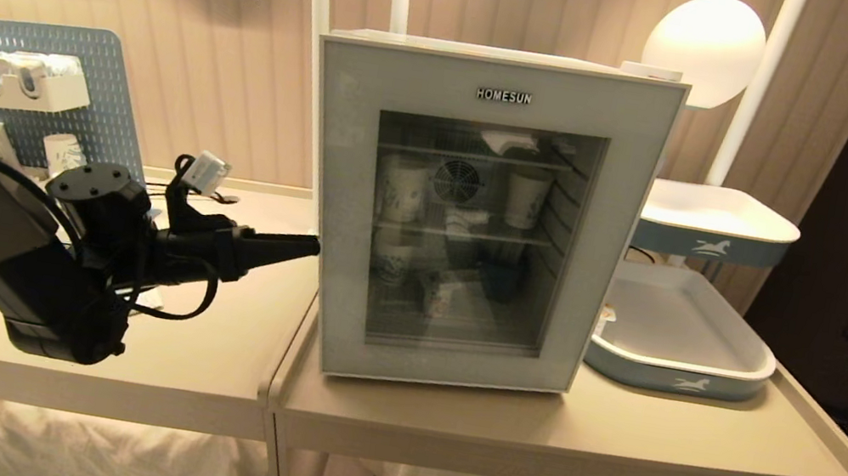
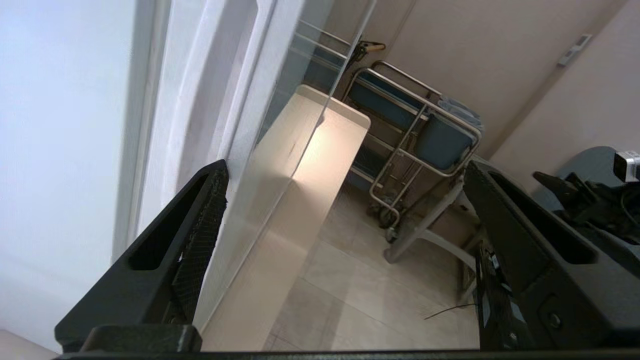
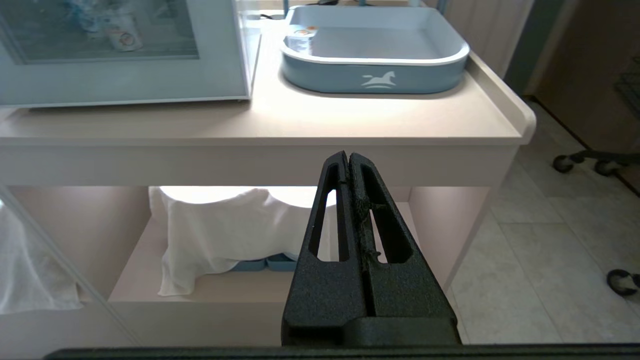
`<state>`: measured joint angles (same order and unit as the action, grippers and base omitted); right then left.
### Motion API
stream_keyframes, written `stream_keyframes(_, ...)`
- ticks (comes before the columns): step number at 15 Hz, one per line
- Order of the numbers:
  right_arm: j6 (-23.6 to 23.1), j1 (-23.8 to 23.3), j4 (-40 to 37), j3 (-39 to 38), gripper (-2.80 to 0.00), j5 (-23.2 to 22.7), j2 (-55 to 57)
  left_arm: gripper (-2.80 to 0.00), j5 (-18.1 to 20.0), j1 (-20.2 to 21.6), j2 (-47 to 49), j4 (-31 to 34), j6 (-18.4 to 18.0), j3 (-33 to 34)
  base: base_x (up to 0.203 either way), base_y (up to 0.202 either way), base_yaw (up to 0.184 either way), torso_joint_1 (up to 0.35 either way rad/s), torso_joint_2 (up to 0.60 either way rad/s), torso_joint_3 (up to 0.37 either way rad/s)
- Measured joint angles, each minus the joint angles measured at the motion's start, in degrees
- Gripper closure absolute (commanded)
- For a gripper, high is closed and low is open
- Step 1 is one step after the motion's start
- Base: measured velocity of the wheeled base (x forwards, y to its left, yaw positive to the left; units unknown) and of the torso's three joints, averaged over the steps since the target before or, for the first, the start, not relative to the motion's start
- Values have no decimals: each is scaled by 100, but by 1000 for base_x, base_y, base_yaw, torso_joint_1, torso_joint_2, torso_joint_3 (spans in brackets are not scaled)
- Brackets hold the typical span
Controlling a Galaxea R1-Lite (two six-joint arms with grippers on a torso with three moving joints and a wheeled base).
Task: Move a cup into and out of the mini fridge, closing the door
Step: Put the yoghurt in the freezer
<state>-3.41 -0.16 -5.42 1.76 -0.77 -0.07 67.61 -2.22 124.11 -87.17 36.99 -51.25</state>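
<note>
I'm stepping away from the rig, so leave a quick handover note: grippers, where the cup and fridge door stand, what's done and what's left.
Left gripper: open, empty, at the mini fridge's left front edge.
Right gripper: shut, empty, parked low in front of the table.
The door: closed.
The cup: in a corner of the blue tray, right of the fridge.
Done: door is shut, cup is outside.
Left: can't tell which leg this is; if the cup still has to go in, reopen the door.
</note>
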Motion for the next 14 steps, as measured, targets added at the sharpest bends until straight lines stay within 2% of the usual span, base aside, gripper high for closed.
stream_keyframes(4,2,0,2,0,0,0,0,-280,-44,-6,-2,0,-50,-49,0,0,0,0,0,0)
stream_keyframes(7,0,-2,0,0,0,2,0,-280,-276,-8,24,7,-184,-99,0,0,0,0,0,0)
stream_keyframes(14,-13,-2,0,0,0,-11,0,-280,-251,-77,225,-1,-276,-315,0,0,0,0,0,0)
